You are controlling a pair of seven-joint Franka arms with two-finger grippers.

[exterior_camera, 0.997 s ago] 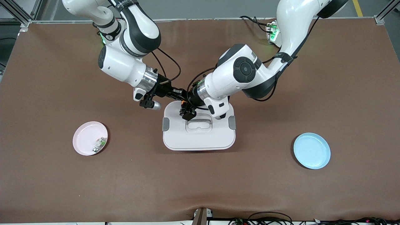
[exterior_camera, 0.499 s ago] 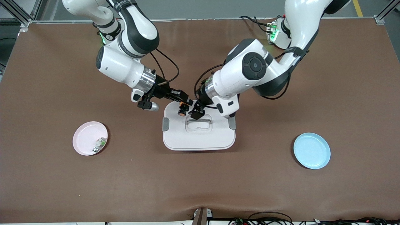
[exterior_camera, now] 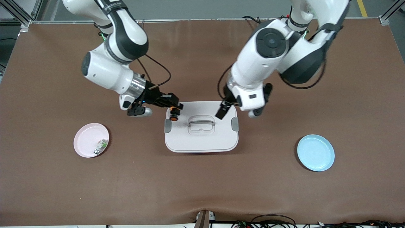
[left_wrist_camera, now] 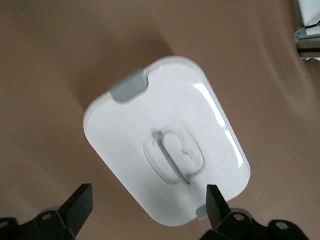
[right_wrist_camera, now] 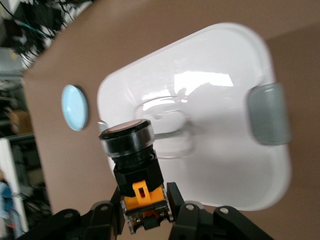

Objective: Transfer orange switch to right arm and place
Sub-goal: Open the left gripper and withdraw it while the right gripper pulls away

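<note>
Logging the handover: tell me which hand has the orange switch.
The right hand, shut on the orange switch over the white lid's edge; the left hand is open and empty.

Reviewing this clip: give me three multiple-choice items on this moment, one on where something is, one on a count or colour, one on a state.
1. Where is the orange switch?
A. on the blue plate
B. in the right pincer, over the white lidded box
C. on the pink plate

2. How many plates are on the table?
A. one
B. two
C. three

3. What is the left pincer doing?
A. open, holding nothing
B. shut on the switch
C. gripping the lid handle

Answers:
1 B, the right wrist view shows the fingers clamped on the switch's orange end.
2 B, the pink plate and blue plate.
3 A, its fingers stand wide apart with only the box below.
</note>
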